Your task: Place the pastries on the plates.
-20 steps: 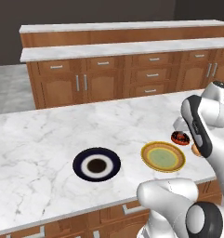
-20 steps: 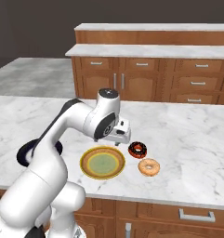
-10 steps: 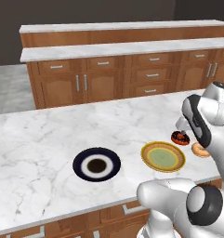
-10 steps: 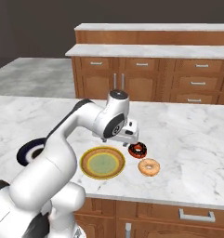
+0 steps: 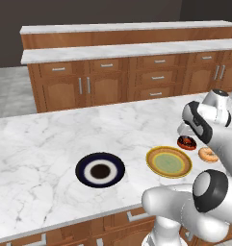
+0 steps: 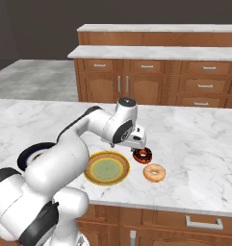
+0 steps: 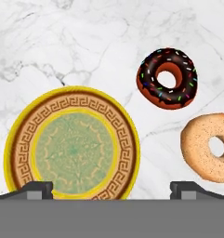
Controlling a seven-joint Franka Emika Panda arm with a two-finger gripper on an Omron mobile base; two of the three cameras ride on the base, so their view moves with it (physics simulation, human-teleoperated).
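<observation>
- Chocolate doughnut (image 7: 167, 78): flat ring lying on the counter, hole facing up, no real long axis; dark brown glaze with coloured sprinkles; upper right of hand view, apart from both the yellow plate and the other doughnut.
- Tan doughnut (image 7: 211, 147): flat ring, hole up, pale orange and grainy; right edge of hand view, partly cut off, just below the chocolate one, not touching it.
- In right base view chocolate doughnut (image 6: 143, 154) sits at centre, tan doughnut (image 6: 154, 172) just below-right of it, both right of the yellow plate (image 6: 107, 167).
- Yellow plate (image 7: 71, 144): round, flat, golden rim, brown key-pattern band, pale green centre; lower left of hand view, nothing on it.
- Navy plate (image 5: 100, 170): round, dark rim, white ring, dark centre; lower centre-left of left base view, well apart from the doughnuts (image 5: 186, 142), nothing on it.
- Marble counter (image 5: 35, 149): white with grey veins, glossy; wooden cabinets (image 5: 108, 86) behind.
- Gripper (image 7: 111, 188): jaws spread wide, tips at the bottom corners of hand view, holding nothing, touching nothing; it hangs above the counter next to the chocolate doughnut in right base view (image 6: 136, 146).
</observation>
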